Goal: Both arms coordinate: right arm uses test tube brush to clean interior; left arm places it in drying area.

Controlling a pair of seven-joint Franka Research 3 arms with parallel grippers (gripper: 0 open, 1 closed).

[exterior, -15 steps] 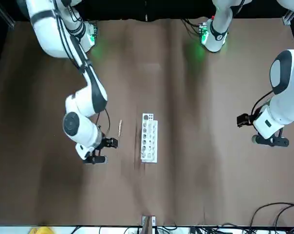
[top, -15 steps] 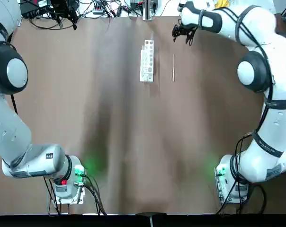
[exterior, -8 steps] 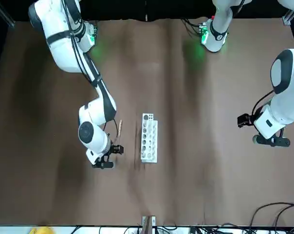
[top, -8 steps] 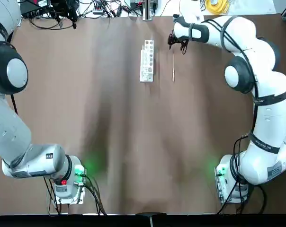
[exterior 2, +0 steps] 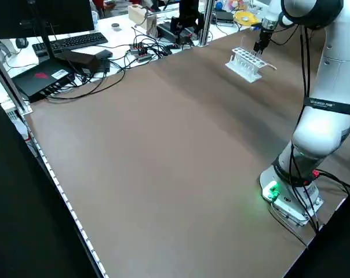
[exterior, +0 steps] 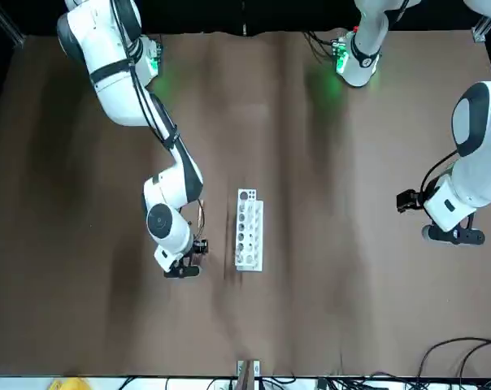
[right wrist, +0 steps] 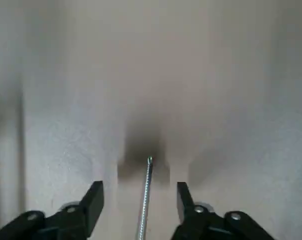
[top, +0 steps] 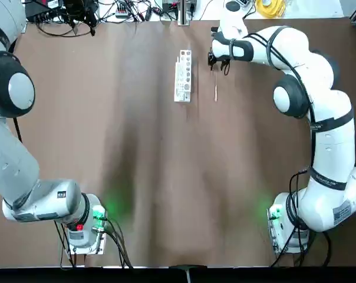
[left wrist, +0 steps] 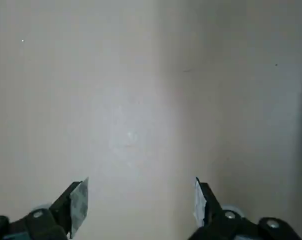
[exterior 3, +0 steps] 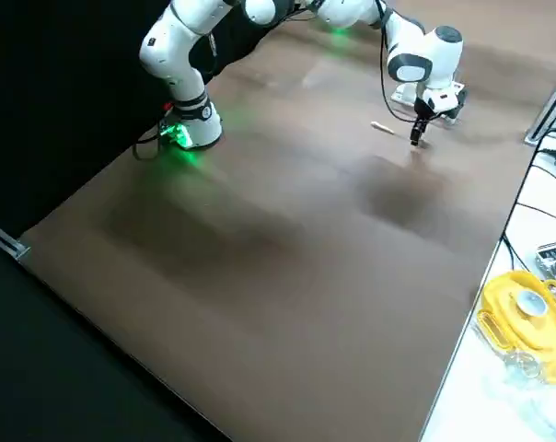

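A broad brown tabletop [top: 166,177] is marked by soft streaks of shadow and pale sheen, and dark curtain-like panels [exterior 2: 36,202] are seen along its sides, with metal frame posts [exterior 3: 4,238] set at its corners. Beyond its far edge, a white desk [exterior 2: 111,35] is covered by tangled black cables [exterior 2: 146,52], a monitor [exterior 2: 42,17], a keyboard [exterior 2: 76,42] and a black box [exterior 2: 42,78], while a yellow tray-like object [exterior 3: 531,322] is placed on another white stretch.
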